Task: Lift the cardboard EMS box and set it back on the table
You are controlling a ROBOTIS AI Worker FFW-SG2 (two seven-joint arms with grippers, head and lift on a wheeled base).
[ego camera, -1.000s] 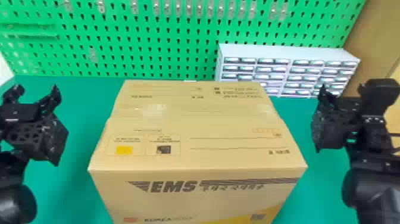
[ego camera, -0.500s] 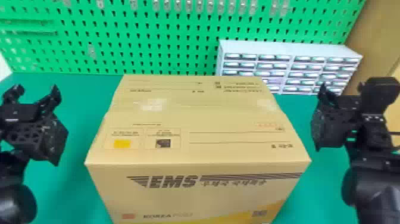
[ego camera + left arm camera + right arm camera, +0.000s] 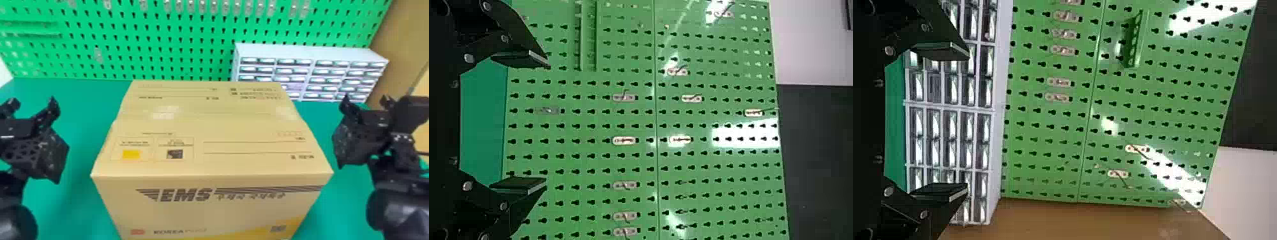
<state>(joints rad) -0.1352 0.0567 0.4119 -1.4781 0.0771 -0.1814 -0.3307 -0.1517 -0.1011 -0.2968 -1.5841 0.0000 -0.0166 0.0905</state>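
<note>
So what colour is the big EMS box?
The EMS box is mostly tan, clearest in the head view.

Green Pegboard [image 3: 191, 35] Backs a Green Desk [image 3: 83, 99]

The pegboard rises behind the desk, its face punched with rows of dark keyhole slots. Small metal hooks [image 3: 624, 140] dot it, and a slim green rack [image 3: 1134, 42] juts from its surface. A pale cabinet [image 3: 309, 51] of small drawers stands on the desk in front of the board, towards the right. A brown surface [image 3: 405, 38] adjoins the board's right end. Beyond the board, the wrist views show a white surface [image 3: 804, 40] and a dark area [image 3: 819, 165]. Bright reflections [image 3: 746, 134] streak the green panels.
</note>
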